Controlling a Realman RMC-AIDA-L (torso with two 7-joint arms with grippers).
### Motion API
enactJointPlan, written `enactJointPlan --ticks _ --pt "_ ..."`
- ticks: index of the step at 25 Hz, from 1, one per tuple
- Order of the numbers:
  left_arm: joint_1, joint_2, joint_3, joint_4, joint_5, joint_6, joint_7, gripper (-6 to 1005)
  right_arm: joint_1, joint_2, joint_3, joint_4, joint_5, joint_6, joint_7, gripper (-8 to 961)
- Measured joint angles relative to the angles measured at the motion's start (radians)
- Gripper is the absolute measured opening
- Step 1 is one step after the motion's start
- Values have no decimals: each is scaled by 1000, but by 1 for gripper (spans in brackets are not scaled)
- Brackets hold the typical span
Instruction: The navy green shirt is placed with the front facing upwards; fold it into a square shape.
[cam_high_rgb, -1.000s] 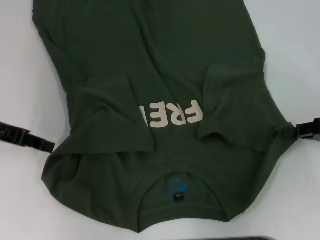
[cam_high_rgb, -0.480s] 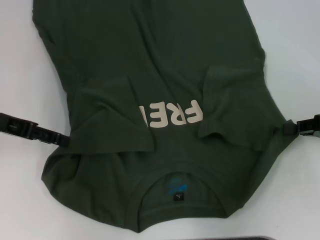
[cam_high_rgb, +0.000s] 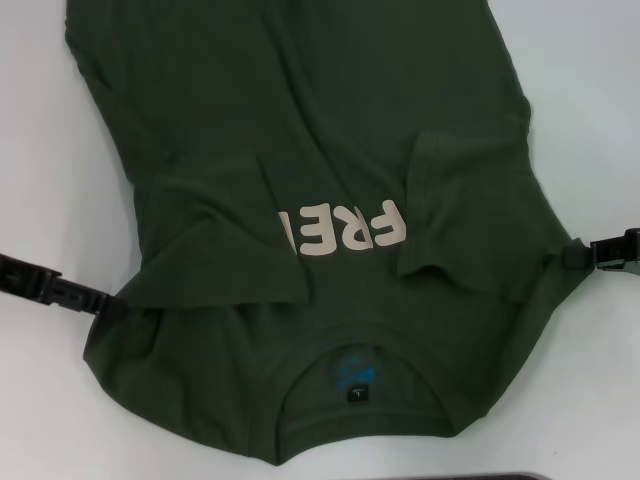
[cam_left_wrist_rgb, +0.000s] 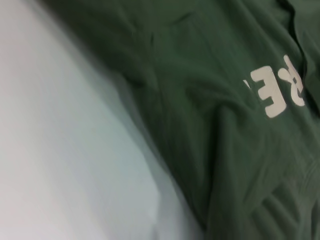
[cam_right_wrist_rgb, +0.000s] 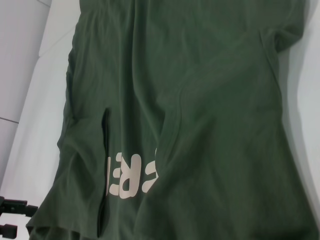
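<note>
- Head view alone shows the collar with blue print; one navy green shirt lies on the desk.
- Two grippers: left gripper and right gripper touch opposite shirt edges; grip, I cannot tell.

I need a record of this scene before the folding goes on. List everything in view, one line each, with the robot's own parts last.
navy green shirt: one, dark olive green, spread front-up over the table, collar nearest the robot, both sleeves folded in over the chest.
cream lettering: one print, "FRE" readable, on the chest, partly covered by the sleeves.
collar tag: one, small and black, inside the neckline, beside a blue print.
table: one, white, under the shirt.
dark object: one, a sliver at the near table edge; cannot tell what.
left pincer: one, black, at the shirt's left shoulder edge.
right pincer: one, black, at the shirt's right shoulder edge.
</note>
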Motion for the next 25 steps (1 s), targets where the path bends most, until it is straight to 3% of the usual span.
enactJointPlan --ticks 8,20,25 --pt "4 -20 10 -5 5 -4 11 874 0 0 2 1 0 3 0 36" --pt "-2 -22 10 -2 16 -38 6 841 5 1 2 1 0 3 2 36" --pt "-5 -23 6 0 18 -50 5 678 6 0 2 1 0 6 2 36"
